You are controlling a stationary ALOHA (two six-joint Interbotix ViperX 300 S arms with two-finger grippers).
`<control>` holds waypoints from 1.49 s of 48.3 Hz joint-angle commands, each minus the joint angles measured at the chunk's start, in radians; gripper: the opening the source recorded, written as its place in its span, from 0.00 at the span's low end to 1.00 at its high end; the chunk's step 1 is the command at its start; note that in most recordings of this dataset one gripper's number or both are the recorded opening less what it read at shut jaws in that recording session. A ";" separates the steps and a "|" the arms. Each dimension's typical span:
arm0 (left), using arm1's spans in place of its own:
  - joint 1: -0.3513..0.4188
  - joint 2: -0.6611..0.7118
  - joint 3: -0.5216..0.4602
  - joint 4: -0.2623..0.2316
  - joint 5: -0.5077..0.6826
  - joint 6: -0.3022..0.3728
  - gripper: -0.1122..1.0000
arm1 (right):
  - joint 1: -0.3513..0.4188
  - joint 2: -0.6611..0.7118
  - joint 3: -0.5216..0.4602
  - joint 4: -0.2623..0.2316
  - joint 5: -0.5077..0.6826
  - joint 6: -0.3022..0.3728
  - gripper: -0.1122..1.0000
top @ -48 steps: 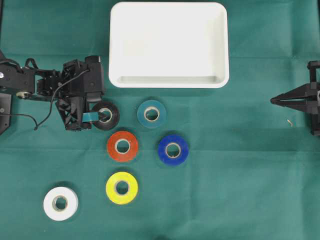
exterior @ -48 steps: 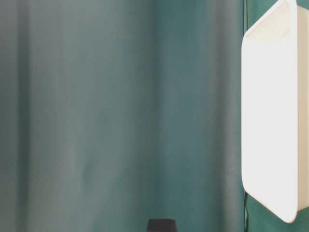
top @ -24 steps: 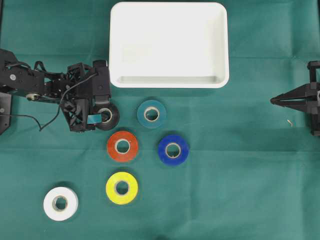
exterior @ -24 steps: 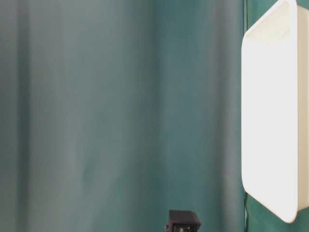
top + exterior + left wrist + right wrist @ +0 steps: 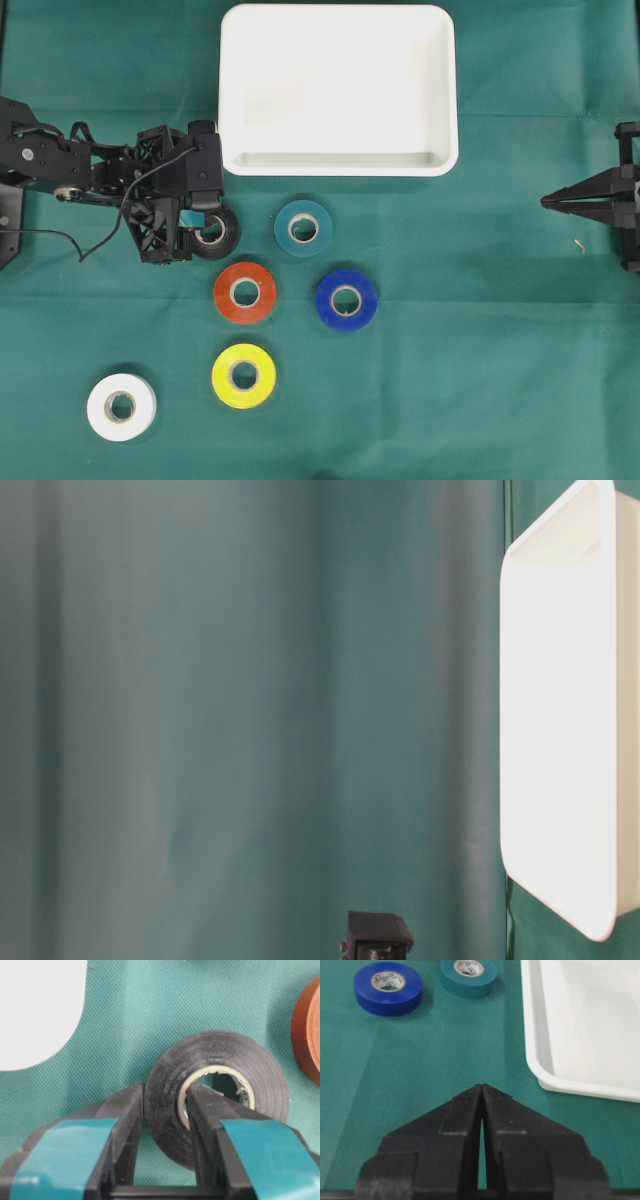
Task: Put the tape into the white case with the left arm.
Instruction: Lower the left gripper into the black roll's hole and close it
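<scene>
The left gripper (image 5: 165,1110) was clamped on the black tape roll (image 5: 220,1095), one finger through its core, the roll lying flat. The white case (image 5: 338,165) stood just beyond it, close by, empty.

Left arm (image 5: 110,180) black, lattice-framed, loose black cable; teal-banded fingers (image 5: 250,1145); right gripper (image 5: 481,1110) seemingly plain black.

We find no text, brand or number that we can read. Small dark marks ring the cardboard cores of the blue tape roll (image 5: 388,988) and the teal tape roll (image 5: 468,977), but they are too blurred to make out.
</scene>
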 commanded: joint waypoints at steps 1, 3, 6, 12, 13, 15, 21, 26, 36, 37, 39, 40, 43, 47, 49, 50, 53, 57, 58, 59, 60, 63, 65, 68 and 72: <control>0.002 -0.020 -0.009 0.000 -0.003 -0.002 0.31 | -0.002 0.008 -0.011 -0.002 -0.009 0.002 0.02; 0.002 -0.021 -0.009 0.000 -0.003 -0.002 0.31 | -0.002 0.008 -0.011 0.000 -0.009 0.002 0.02; 0.000 -0.023 -0.011 0.000 0.003 -0.005 0.31 | -0.002 0.008 -0.011 -0.002 -0.009 0.002 0.02; -0.005 -0.051 -0.018 -0.002 0.043 -0.005 0.31 | -0.002 0.008 -0.011 -0.002 -0.009 0.002 0.02; -0.006 -0.058 -0.018 0.000 0.052 -0.006 0.31 | -0.002 0.008 -0.011 -0.002 -0.009 0.002 0.02; -0.006 -0.078 -0.021 0.000 0.071 -0.006 0.31 | -0.002 0.008 -0.012 -0.002 -0.009 0.002 0.02; -0.006 -0.155 -0.029 0.000 0.126 -0.008 0.31 | -0.002 0.006 -0.011 0.000 -0.009 0.002 0.02; -0.008 -0.213 -0.032 -0.002 0.166 -0.009 0.31 | -0.002 0.006 -0.011 -0.002 -0.009 0.002 0.02; -0.008 -0.291 -0.028 0.000 0.221 -0.009 0.31 | -0.002 0.006 -0.011 -0.002 -0.009 0.002 0.02; -0.008 -0.295 -0.028 0.000 0.221 -0.009 0.31 | -0.002 0.006 -0.011 -0.002 -0.009 0.002 0.02; -0.008 -0.296 -0.029 0.000 0.221 -0.009 0.31 | -0.002 0.006 -0.011 -0.002 -0.009 0.002 0.02; -0.008 -0.296 -0.031 0.000 0.221 -0.009 0.31 | -0.002 0.006 -0.011 -0.002 -0.009 0.002 0.02; -0.008 -0.290 -0.034 -0.002 0.219 -0.008 0.31 | -0.002 0.006 -0.011 0.000 -0.009 0.002 0.02; 0.000 -0.273 -0.044 0.000 0.213 -0.006 0.31 | -0.002 0.006 -0.011 -0.002 -0.009 0.002 0.02; 0.006 -0.261 -0.052 0.000 0.209 -0.003 0.31 | -0.002 0.006 -0.011 -0.002 -0.009 0.002 0.02; 0.009 -0.255 -0.057 0.000 0.206 -0.002 0.31 | -0.002 0.006 -0.011 -0.002 -0.009 0.002 0.02; 0.018 -0.235 -0.074 0.000 0.198 0.002 0.31 | -0.002 0.006 -0.011 -0.002 -0.009 0.002 0.02; 0.032 -0.202 -0.104 0.002 0.189 0.003 0.31 | -0.002 0.008 -0.011 -0.002 -0.008 0.002 0.02; 0.035 -0.193 -0.112 0.003 0.187 0.005 0.31 | -0.002 0.006 -0.011 -0.002 -0.009 0.002 0.02; 0.038 -0.184 -0.121 0.003 0.187 0.005 0.31 | -0.003 0.006 -0.011 -0.002 -0.008 0.002 0.02; 0.043 -0.176 -0.130 0.003 0.186 0.005 0.31 | -0.002 0.006 -0.011 -0.002 -0.009 0.002 0.02; 0.058 -0.143 -0.163 0.005 0.187 0.006 0.31 | -0.002 0.008 -0.011 -0.002 -0.008 0.002 0.02; 0.067 -0.123 -0.183 0.003 0.186 0.009 0.31 | -0.002 0.006 -0.011 -0.002 -0.009 0.002 0.02; 0.084 -0.091 -0.215 0.003 0.186 0.021 0.31 | -0.002 0.006 -0.009 -0.002 -0.009 0.002 0.02; 0.107 -0.049 -0.258 0.003 0.186 0.041 0.31 | -0.002 0.006 -0.008 -0.002 -0.009 0.002 0.02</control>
